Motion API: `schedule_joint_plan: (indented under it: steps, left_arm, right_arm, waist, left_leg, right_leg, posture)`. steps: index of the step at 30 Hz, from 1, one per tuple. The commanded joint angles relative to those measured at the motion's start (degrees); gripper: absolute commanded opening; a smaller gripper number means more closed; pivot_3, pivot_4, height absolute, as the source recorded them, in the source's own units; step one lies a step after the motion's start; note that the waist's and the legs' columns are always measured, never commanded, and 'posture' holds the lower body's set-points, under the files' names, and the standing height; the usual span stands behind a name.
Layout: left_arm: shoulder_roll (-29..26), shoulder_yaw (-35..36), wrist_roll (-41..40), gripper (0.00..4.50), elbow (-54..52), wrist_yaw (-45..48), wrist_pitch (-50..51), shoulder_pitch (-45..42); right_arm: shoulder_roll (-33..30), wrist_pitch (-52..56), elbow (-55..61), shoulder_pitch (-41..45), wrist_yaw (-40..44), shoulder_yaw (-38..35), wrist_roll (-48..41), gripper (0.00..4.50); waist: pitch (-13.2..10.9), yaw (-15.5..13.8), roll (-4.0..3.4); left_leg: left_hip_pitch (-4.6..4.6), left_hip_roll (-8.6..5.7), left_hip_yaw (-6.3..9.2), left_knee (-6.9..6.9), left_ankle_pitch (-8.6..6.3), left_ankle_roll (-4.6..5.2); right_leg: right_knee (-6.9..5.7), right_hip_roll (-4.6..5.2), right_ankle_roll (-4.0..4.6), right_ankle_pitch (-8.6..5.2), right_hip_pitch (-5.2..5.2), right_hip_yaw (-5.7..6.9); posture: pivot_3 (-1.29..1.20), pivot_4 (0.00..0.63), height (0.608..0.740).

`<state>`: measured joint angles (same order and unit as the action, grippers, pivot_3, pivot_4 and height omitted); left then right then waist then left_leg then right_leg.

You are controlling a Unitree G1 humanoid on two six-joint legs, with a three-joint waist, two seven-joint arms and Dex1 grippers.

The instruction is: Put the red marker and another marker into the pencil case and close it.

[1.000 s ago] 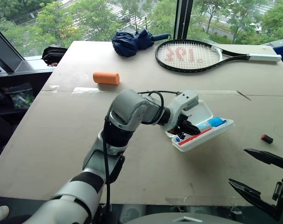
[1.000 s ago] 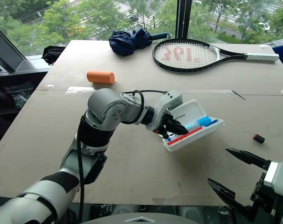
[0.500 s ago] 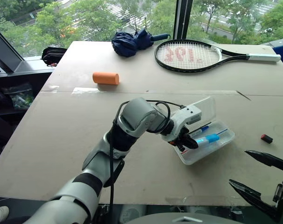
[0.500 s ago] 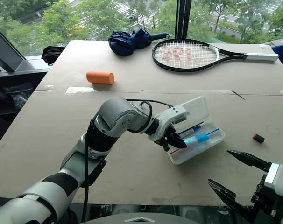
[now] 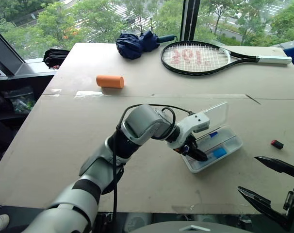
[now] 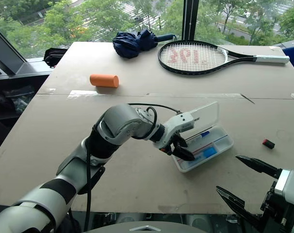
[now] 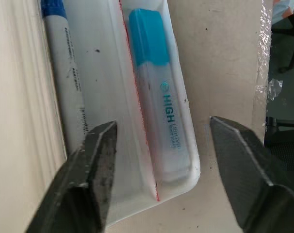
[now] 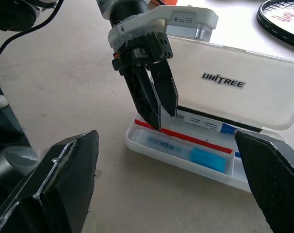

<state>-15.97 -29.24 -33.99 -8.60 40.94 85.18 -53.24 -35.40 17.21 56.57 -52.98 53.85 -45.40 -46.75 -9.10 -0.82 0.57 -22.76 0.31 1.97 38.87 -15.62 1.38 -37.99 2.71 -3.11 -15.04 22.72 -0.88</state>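
Centre right: left gripper (image 6: 182,151), fingers spread, over the open pencil case (image 6: 223,144) (markers inside); right gripper (image 6: 241,182) spread, lower right.

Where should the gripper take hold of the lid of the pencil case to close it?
Judging by its pose, at the free top edge of the lid, from behind. The lid stands nearly upright and hinges on the long back side of the pencil case, so a push there toward the front should fold it down.
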Motion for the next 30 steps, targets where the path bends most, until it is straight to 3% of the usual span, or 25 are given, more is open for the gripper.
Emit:
schedule_joint_plan:
  steps: [1,5,9,14,16,19,25,30]
  left_arm:
    - [-1.81,8.46,-2.22,3.05,-6.6,1.06,-5.75,3.5]
    - [-4.56,16.07,-5.47,3.05,-9.53,5.03,-11.87,7.74]
    - [-17.45,22.33,-8.63,3.05,-15.95,18.88,-22.85,17.44]
    - [-25.01,27.28,-2.3,3.05,-20.09,24.5,-41.95,32.93]
    - [-27.87,28.92,-1.32,3.05,-21.03,25.28,-44.83,38.54]
    - [-28.7,30.32,1.12,3.05,-21.64,25.78,-52.47,45.35]
    - [-31.71,31.84,-0.08,3.05,-25.68,27.27,-55.5,53.73]
    - [-35.49,34.1,-4.88,3.05,-29.02,30.2,-54.59,55.31]
  right_arm:
    - [-0.15,-1.0,0.61,0.58,0.03,0.33,0.11,4.5]
    - [-1.03,-0.78,-0.74,2.29,0.23,1.17,0.53,4.5]
    - [-2.75,-0.35,-4.03,4.87,1.39,1.6,0.93,4.5]
    - [-4.68,0.11,-7.61,7.41,2.54,2.29,1.81,4.5]
    - [-5.64,0.26,-8.92,8.7,3.01,2.9,2.28,4.5]
    - [-6.83,-0.08,-10.93,10.69,3.54,4.35,4.38,4.5]
    - [-10.09,1.06,-18.49,15.24,1.38,6.61,12.04,4.5]
    - [-16.19,5.67,-28.0,20.57,-0.21,5.82,18.47,4.5]
  waist:
    - [0.01,0.12,-0.02]
    - [0.01,0.0,-0.03]
    - [0.02,0.53,-0.07]
    - [0.01,-0.24,-0.08]
    - [0.01,-0.29,-0.06]
    - [0.02,-0.3,-0.07]
    - [0.02,0.01,-0.03]
    - [0.02,0.0,-0.1]
  left_leg:
    - [0.03,0.02,-0.03,-0.01,0.0,0.0]
    - [0.02,0.05,-0.02,-0.02,0.0,-0.01]
    - [0.14,0.09,-0.16,-0.14,0.0,-0.02]
    - [0.14,0.06,-0.13,-0.24,0.01,-0.02]
    - [0.09,0.02,-0.06,-0.23,0.01,-0.02]
    - [0.11,0.01,-0.12,-0.23,0.0,-0.01]
    - [0.12,0.01,-0.13,-0.24,0.0,-0.01]
    - [0.15,0.01,-0.19,-0.24,0.0,-0.01]
  right_leg:
    - [0.0,0.0,0.0,0.0,0.0,-0.02]
    - [0.0,0.0,0.01,0.0,0.01,-0.06]
    - [-0.01,-0.01,0.02,0.0,0.03,-0.12]
    - [0.08,0.14,0.04,-0.01,0.01,-0.22]
    - [0.12,0.18,0.1,-0.03,0.0,-0.18]
    - [0.12,0.29,0.2,-0.1,-0.01,-0.18]
    - [0.12,0.29,0.17,-0.08,-0.01,-0.16]
    - [0.11,0.25,0.2,-0.1,-0.01,-0.11]
  posture:
    - [0.0,0.15,0.73]
    - [0.0,0.15,0.73]
    - [0.0,0.15,0.73]
    - [0.0,0.15,0.73]
    - [0.0,0.15,0.73]
    - [0.0,0.15,0.73]
    - [0.0,0.15,0.73]
    - [0.0,0.15,0.73]
